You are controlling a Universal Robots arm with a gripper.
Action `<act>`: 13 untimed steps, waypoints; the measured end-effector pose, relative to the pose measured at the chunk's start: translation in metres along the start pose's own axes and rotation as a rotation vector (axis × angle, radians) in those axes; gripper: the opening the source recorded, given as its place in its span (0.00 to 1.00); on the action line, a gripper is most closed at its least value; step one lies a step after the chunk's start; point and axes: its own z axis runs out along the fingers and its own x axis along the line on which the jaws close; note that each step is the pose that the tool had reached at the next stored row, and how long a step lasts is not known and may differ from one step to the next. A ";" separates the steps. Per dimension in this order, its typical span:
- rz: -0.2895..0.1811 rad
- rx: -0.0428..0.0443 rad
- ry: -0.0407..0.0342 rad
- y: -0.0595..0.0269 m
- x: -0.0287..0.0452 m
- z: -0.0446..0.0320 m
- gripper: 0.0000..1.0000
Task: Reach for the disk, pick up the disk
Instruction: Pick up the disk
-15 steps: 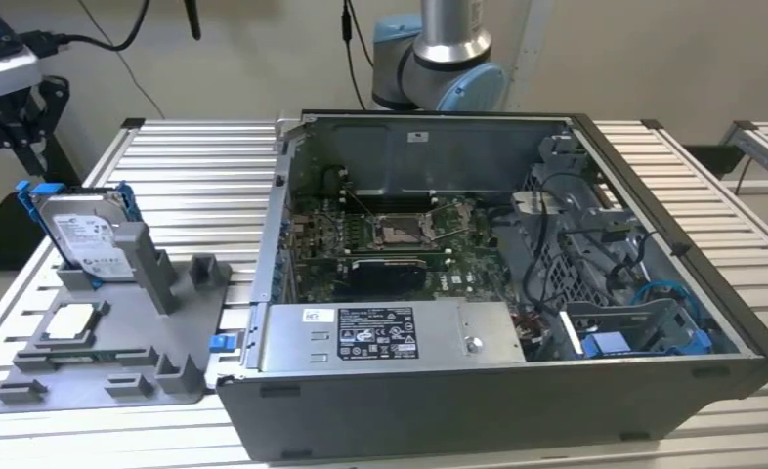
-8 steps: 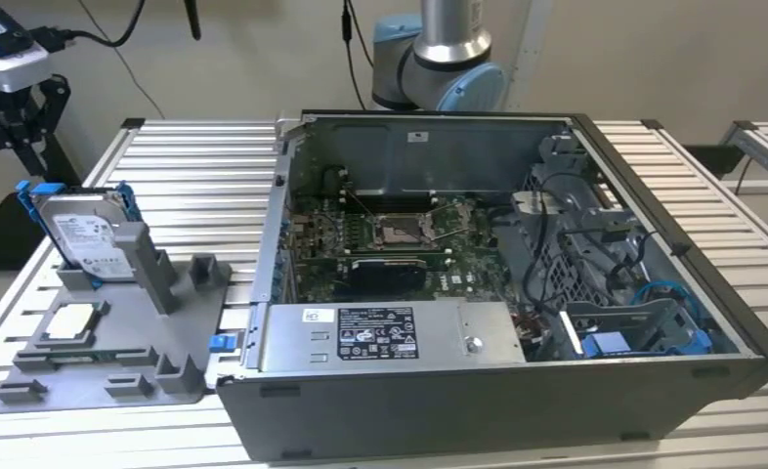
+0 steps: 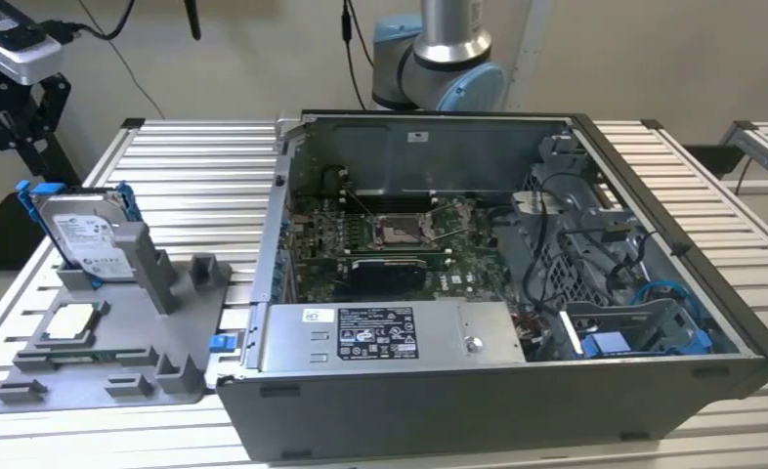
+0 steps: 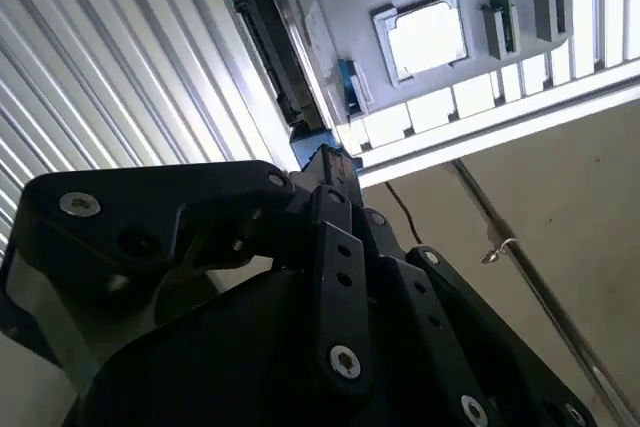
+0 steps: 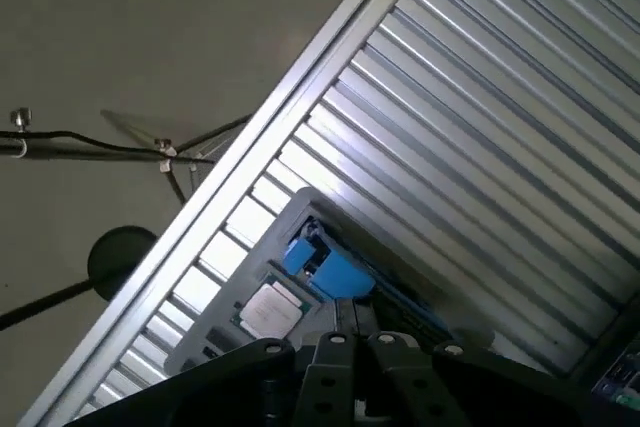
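The disk (image 3: 82,231), silver with a white label and blue rails, stands on edge in a slot of the grey holder (image 3: 110,366) at the exterior view's left. My gripper (image 3: 17,137) hangs above it and a little further to that view's left, closed and holding nothing, with a clear gap down to the disk. Both wrist views look past the black finger linkage to the disk (image 4: 290,47) (image 5: 325,269) below, where it appears edge-on with its blue rail toward the camera.
A small square silver chip (image 3: 71,322) (image 4: 425,37) lies flat on the same holder, in front of the disk. An open computer case (image 3: 489,293) takes up the middle and right of the slatted metal table (image 3: 201,166). Cables and a stand are on the floor beyond the table edge.
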 end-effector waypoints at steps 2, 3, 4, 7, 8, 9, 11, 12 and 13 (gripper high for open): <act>-0.035 0.0019 -0.0022 0.0000 0.0000 0.0000 0.00; -0.052 0.0028 -0.0033 0.0000 0.0000 0.0000 0.00; -0.069 0.0038 -0.0044 0.0000 0.0000 0.0000 0.00; -0.119 0.0066 -0.0076 0.0000 0.0000 0.0000 0.00; -0.138 0.0076 -0.0087 0.0000 0.0000 0.0000 0.00; -0.155 0.0085 -0.0098 0.0000 0.0000 0.0000 0.00; -0.190 0.0105 -0.0120 0.0000 0.0000 0.0000 0.00; -0.208 0.0114 -0.0131 0.0000 0.0000 0.0000 0.00; -0.224 0.0122 -0.0140 0.0000 0.0000 0.0000 0.00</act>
